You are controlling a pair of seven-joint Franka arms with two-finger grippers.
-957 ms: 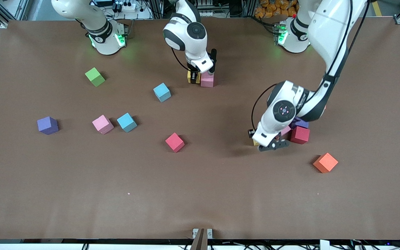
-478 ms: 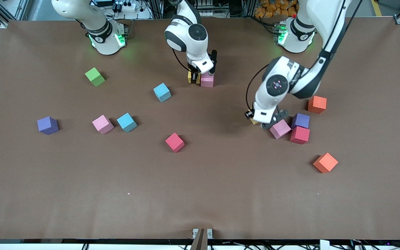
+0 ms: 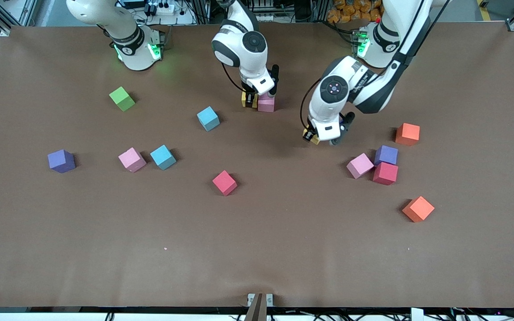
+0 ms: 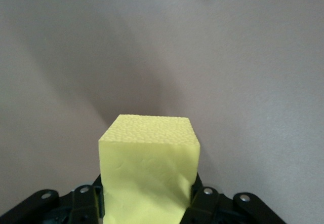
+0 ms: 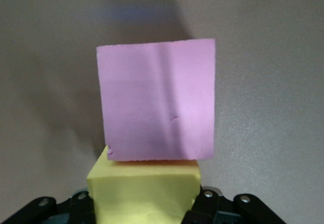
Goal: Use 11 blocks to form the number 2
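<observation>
Yellow block (image 4: 149, 173) | clamped in left end effector (image 3: 321, 138) | above table (image 3: 257, 232)

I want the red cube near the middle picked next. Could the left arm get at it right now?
Probably not yet: the left pincer is shut on a yellow cube, so it is occupied. The red cube itself stands alone on bare table, nothing crowding it.

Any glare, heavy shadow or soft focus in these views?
Front view: even light, green glow on the table beside both arm bases. Left wrist view: yellow cube sharp, broad soft shadows over the table. Right wrist view: pink cube large in mid-frame, bluish tint on the table above it.
</observation>
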